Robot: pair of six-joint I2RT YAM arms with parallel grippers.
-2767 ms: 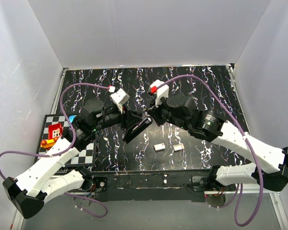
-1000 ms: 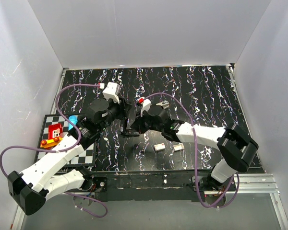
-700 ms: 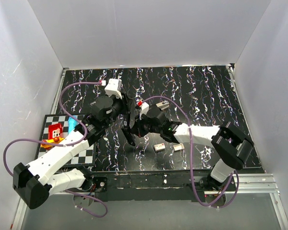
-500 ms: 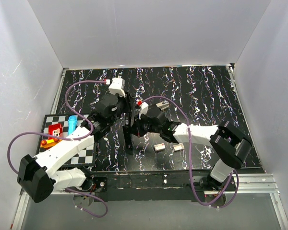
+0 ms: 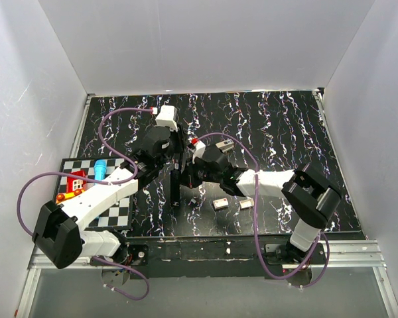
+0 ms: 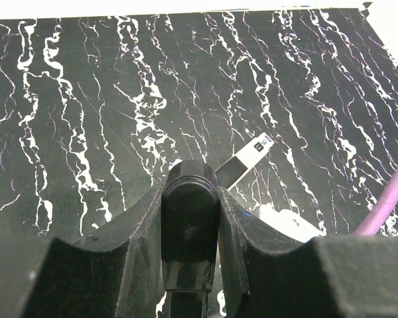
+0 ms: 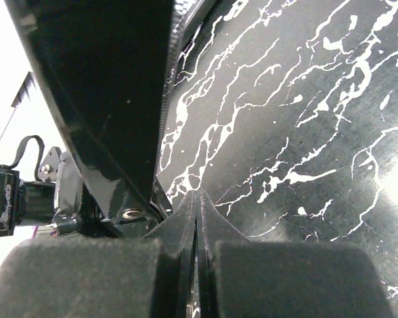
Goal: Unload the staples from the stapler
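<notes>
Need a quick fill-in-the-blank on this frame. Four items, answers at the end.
1. The left fingers are shut on the ___.
2. ___ silvery blocks lie on the table near the right arm.
3. The checkered mat sits at the table's ___ edge.
4. Both arms' cables are ___.

Answers: stapler; two; left; purple.

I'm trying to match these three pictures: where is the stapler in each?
Top view: stapler near the centre, a slim dark bar.
Left wrist: stapler at bottom centre, dark rounded end.
Right wrist: stapler at upper left, large glossy black.
Shared landmark: black white-streaked table.
</notes>
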